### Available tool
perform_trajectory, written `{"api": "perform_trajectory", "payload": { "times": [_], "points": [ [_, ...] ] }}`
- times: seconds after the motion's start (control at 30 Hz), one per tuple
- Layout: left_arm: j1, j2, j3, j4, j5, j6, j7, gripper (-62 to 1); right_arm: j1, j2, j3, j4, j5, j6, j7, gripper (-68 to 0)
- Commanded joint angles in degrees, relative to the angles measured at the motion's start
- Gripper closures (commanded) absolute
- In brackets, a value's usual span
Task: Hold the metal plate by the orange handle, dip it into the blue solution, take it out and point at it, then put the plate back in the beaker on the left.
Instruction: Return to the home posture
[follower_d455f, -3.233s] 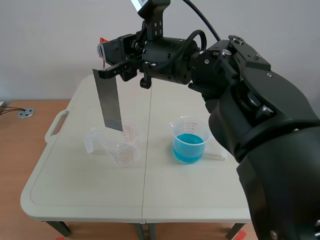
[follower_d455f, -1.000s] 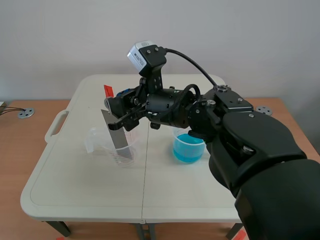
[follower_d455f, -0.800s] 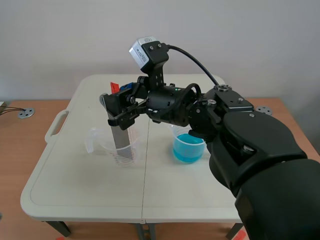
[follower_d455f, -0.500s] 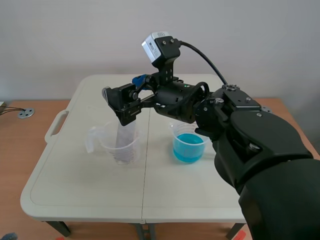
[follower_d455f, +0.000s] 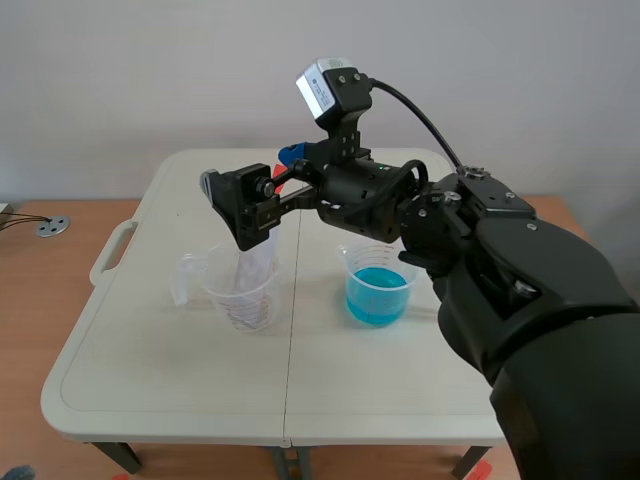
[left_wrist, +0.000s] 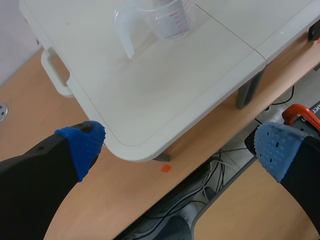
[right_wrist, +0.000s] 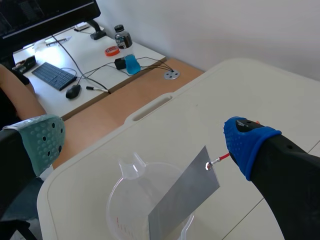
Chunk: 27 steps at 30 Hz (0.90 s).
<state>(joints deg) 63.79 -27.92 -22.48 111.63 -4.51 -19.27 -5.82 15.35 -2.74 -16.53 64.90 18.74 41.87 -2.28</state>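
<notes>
Two beakers on the table (follower_d455f: 150, 370), and all the action is over the left one! The right arm (follower_d455f: 480, 260) comes in from its side and reaches past the middle, the right gripper (right_wrist: 144, 141) hanging just above the clear beaker (follower_d455f: 240, 292). Fingers spread wide here, grey-green pad (right_wrist: 42, 142) on one side, blue pad (right_wrist: 245, 142) on the other, clamping nothing. And the plate (right_wrist: 185, 200)? Down in that clear beaker, lower end inside, leaning tilted with its upper corner sticking out above the rim. The thin orange handle (right_wrist: 220, 160) juts from that top corner toward the blue pad; it ends right at the pad, and whether the two touch I cannot tell. Off to the right, well apart from the plate, the beaker of blue solution (follower_d455f: 378, 285) stands upright on its own. The left gripper (left_wrist: 178, 149) is out of the play: fingers wide apart, blue pads (left_wrist: 82, 147) bare, nothing between them, hovering out past the table's edge above the wooden desk (left_wrist: 125, 200), with the clear beaker ahead of it on the tabletop.
</notes>
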Motion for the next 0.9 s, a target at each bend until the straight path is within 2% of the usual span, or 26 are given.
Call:
{"api": "perform_trajectory", "payload": {
  "times": [0.0, 0.2, 0.3, 0.43, 0.57, 0.87],
  "points": [
    [-0.15, 0.42, -0.04, 0.72, -0.35, 0.09, -0.57, -62.3, 0.50, 1.27, 1.44, 2.73, 1.97, 0.85, -0.26, -66.4],
    [-0.70, 0.42, -0.04, 0.72, -0.46, 0.13, -2.49, -62.3, -4.55, 5.27, 5.05, 10.27, 5.31, 0.85, -3.37, -66.4],
    [-3.98, 0.37, -0.04, 0.83, -1.42, 0.09, -4.74, -62.3, -8.15, 7.50, 6.29, 15.06, 6.80, 0.85, -4.83, -66.4],
    [-10.08, -0.09, -0.04, 1.01, -3.23, 0.07, -4.61, -62.3, -13.57, 10.16, 8.46, 21.49, 9.60, 0.85, -6.84, -66.4],
    [-15.37, -0.94, 0.00, 1.01, -5.25, 0.07, -3.50, -62.3, -19.50, 12.35, 11.02, 27.28, 11.93, 0.85, -8.17, -66.4],
    [-25.92, -1.81, 5.07, 0.92, -5.35, 0.04, 2.27, -62.3, -31.80, 15.47, 17.16, 36.00, 14.80, 0.85, -8.59, -66.4]
  ]
}}
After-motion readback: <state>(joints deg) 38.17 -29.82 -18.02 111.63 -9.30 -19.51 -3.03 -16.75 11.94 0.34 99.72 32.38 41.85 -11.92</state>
